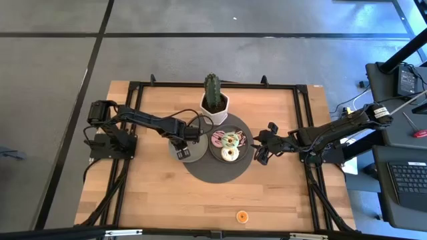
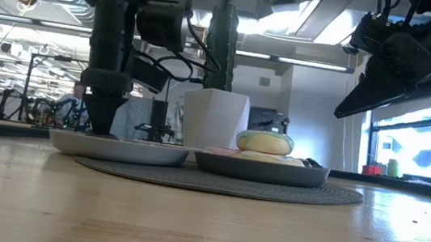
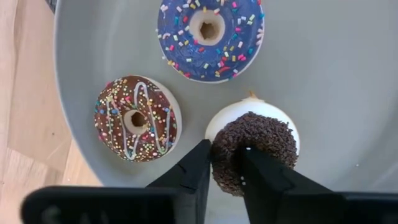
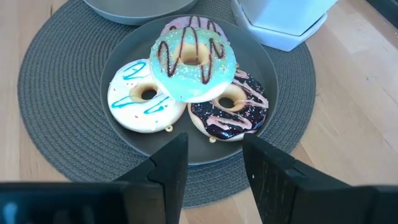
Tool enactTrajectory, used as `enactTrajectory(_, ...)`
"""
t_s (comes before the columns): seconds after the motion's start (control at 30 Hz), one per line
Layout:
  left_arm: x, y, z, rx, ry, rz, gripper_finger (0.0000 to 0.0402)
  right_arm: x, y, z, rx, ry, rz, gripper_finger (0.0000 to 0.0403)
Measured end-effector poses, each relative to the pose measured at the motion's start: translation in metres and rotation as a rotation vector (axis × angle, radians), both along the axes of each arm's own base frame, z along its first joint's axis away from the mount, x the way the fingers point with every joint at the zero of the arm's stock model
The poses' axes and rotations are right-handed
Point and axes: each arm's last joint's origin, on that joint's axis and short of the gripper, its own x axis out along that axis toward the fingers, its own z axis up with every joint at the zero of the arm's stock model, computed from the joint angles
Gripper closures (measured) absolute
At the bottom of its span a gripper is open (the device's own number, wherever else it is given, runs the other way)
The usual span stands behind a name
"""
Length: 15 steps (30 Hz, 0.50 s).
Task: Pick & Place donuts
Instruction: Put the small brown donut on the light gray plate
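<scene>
The pale wooden tabletop [image 1: 167, 193] carries a round dark grey woven mat [image 1: 200, 170] with two round grey plates on it and a white pot with a green cactus [image 1: 213, 100] just behind. On the left grey plate [image 3: 323, 81] lie a blue-frosted sprinkled donut [image 3: 210, 37], a chocolate-brown sprinkled donut [image 3: 137, 118] and a cream donut topped with dark chocolate crumbs [image 3: 252, 146]. The left tool [image 3: 225, 171] stands low over this plate, its fingers slightly apart on either side of the crumb donut's rim. The right grey plate [image 4: 121, 56] holds a pile: a green-frosted donut [image 4: 193, 62] on top of a white donut with blue stripes [image 4: 144, 98], a dark donut with pink drizzle [image 4: 231, 112] and a pink one. The right tool [image 4: 214, 165] hovers spread and empty beside that plate. A small orange donut [image 1: 242, 216] lies alone near the tabletop's front edge
</scene>
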Motion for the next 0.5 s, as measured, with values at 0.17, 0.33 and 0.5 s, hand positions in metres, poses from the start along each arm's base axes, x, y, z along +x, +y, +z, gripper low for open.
enactTrajectory(0.17,0.0,0.0,0.0,0.0,-0.001,0.008,0.0291,0.0,0.0,0.0,0.0,0.0,0.0,0.0248)
enactTrajectory(0.33,-0.001,0.0,0.002,0.0,0.017,0.009,0.0271,0.0,0.0,0.0,0.0,0.0,0.0,0.0248)
enactTrajectory(0.5,0.001,0.001,0.01,0.047,0.028,0.012,0.0263,0.0,0.0,0.0,0.0,0.0,0.0,0.0248)
